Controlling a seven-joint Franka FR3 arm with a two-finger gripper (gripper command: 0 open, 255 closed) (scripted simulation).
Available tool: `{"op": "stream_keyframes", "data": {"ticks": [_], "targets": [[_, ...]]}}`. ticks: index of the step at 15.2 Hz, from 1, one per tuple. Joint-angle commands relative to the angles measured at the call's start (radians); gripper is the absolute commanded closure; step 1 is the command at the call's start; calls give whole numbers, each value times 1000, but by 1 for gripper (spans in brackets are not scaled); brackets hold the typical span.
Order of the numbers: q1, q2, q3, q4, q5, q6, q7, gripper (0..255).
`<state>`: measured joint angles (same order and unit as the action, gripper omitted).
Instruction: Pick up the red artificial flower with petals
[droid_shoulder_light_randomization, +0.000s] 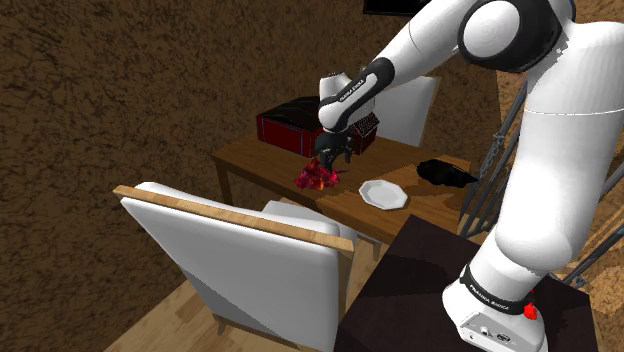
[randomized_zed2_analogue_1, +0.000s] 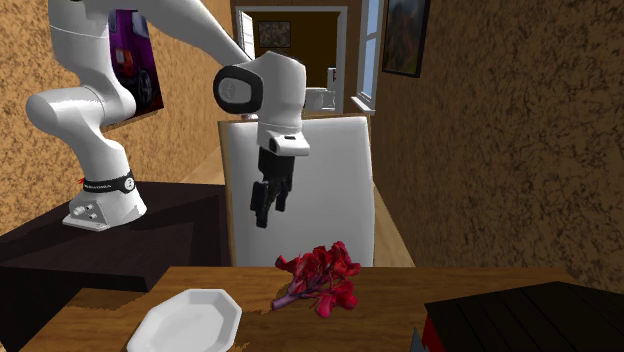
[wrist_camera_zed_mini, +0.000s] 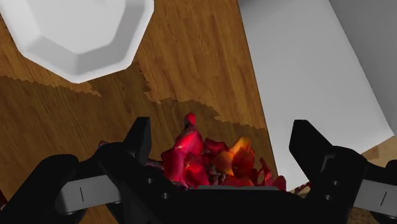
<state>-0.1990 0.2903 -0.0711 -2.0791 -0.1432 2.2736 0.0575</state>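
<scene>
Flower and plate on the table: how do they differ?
The flower is red and ragged, lying in a loose clump; the plate is white, smooth and flat with an angular rim. The flower lies under the open claw, untouched; the plate sits aside. Both rest on the wooden table.

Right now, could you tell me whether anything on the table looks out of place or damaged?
Nothing looks spilled or damaged. The red petalled artificial flower simply lies on its side on the brown wooden table, beside the white octagonal plate, which sits flat.
</scene>
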Motion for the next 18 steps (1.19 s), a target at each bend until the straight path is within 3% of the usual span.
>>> {"op": "stream_keyframes", "data": {"ticks": [1, 5, 14, 15, 18], "targets": [[-8, 69, -10, 51, -5, 13, 5, 0], [-24, 189, -25, 147, -8, 28, 10, 0], [-26, 265, -25, 150, -9, 101, 21, 0], [-25, 266, -25, 150, -9, 101, 22, 255], [-25, 265, -25, 149, -9, 102, 22, 255]]}}
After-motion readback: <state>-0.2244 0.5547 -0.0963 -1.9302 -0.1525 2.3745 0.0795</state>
